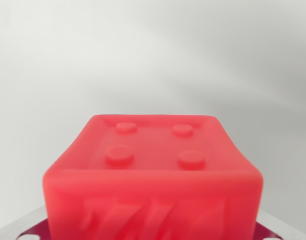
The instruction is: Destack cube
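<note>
- Close under the wrist camera, the tips of both fingers of the pincer show at the lower corners, on either side of the cube, grasping it.
- Filling the lower middle of the wrist view sits a red cube [153, 175], very near the lens and slightly blurred.
- Its upper face carries four round studs [119, 154] set in a square, two nearer and two farther, inside a low raised rim.
- Its near face, turned toward the camera, shows slanted raised ridges [147, 220] running diagonally; the picture's bottom edge cuts them off.
- Below the cube, at both lower corners, thin slivers of the pincer's two dark red and grey fingertips peek out, with a small pale hole on the wrist view's left; a grey edge borders each sliver.
- Whether the cube rests on another cube is hidden, since its underside lies outside the picture.
- Behind everything spreads a plain pale grey surface [153, 55], smooth and out of focus, with soft darker shading toward the upper right.
</note>
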`<state>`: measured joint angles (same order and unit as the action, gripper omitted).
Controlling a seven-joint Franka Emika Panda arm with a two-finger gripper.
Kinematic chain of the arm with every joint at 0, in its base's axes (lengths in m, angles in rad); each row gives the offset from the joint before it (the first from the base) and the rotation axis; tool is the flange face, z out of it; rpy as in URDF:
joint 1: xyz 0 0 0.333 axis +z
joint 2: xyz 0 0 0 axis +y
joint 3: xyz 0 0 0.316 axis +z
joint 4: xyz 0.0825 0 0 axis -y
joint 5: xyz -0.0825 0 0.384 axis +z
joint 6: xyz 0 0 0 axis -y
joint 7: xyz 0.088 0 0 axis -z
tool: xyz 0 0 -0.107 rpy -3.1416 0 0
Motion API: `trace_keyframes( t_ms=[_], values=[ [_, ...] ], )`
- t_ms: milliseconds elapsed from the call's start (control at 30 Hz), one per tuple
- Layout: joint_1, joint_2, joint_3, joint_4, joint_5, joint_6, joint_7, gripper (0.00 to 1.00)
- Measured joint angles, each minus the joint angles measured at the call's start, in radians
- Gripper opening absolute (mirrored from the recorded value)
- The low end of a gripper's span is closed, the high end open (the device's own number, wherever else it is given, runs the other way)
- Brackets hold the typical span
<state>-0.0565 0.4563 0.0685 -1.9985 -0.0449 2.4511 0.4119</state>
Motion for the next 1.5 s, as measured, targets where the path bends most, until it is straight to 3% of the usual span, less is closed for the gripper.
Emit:
trace_keyframes(
  t_ms=[967,1500],
  values=[
    [0.008,0.164,-0.013,0.023,-0.008,0.138,-0.003,0.00],
    [0.015,0.223,-0.021,0.041,-0.008,0.179,-0.002,0.00]
  ],
)
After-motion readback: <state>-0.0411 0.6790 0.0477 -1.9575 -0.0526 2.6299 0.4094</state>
